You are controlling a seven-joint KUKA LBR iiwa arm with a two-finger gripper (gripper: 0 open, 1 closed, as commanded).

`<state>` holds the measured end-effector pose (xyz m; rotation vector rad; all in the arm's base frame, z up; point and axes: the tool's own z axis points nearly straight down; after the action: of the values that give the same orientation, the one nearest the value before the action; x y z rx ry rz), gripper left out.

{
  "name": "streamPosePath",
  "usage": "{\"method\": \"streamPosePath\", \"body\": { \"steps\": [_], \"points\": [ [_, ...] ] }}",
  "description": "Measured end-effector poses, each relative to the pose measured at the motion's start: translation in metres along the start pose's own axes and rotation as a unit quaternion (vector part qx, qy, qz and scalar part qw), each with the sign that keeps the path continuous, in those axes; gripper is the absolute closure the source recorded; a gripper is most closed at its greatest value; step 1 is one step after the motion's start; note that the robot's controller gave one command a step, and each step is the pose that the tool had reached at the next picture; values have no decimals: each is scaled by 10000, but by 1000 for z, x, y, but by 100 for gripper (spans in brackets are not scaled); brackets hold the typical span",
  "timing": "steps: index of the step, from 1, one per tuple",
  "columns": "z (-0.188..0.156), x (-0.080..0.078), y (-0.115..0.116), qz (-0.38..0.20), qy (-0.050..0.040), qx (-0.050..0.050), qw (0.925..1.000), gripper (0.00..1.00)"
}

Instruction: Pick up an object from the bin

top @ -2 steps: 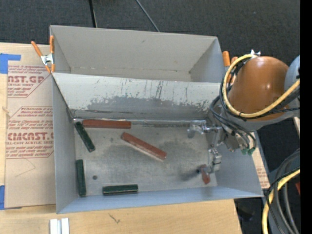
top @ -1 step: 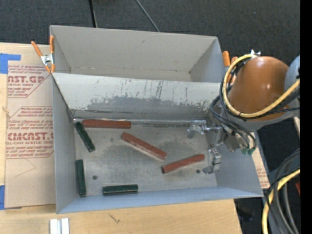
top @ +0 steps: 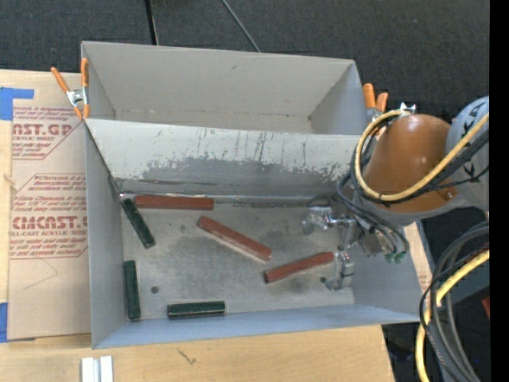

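My gripper (top: 332,247) is low at the right end of the bin, open, with one metal finger (top: 320,218) toward the back and the other finger (top: 344,275) toward the front. A red-brown flat stick (top: 296,268) lies slanted on the floor, and its right end reaches into the gap between the fingers. Whether either finger touches it I cannot tell. A second red-brown stick (top: 235,239) lies diagonally just left of it, in the middle of the bin.
A third red-brown stick (top: 173,203) lies along the foot of the back wall. Three dark green sticks lie at the left and front: one slanted (top: 137,223), one along the left wall (top: 130,290), one by the front wall (top: 196,310). The arm's orange cover and cables hang over the right rim.
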<state>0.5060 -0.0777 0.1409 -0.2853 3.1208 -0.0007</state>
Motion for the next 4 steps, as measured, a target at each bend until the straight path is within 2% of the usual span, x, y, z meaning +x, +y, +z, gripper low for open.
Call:
{"method": "streamPosePath", "body": {
  "steps": [1, 2, 3, 4],
  "points": [
    [71, 1, 38, -1702, 39, -23, 9854, 100],
    [71, 1, 38, -1702, 39, -23, 9854, 100],
    [-24, -9, 32, -1836, 27, -18, 9830, 100],
    [-24, -9, 32, -1837, 28, -19, 9830, 100]
  ]
}}
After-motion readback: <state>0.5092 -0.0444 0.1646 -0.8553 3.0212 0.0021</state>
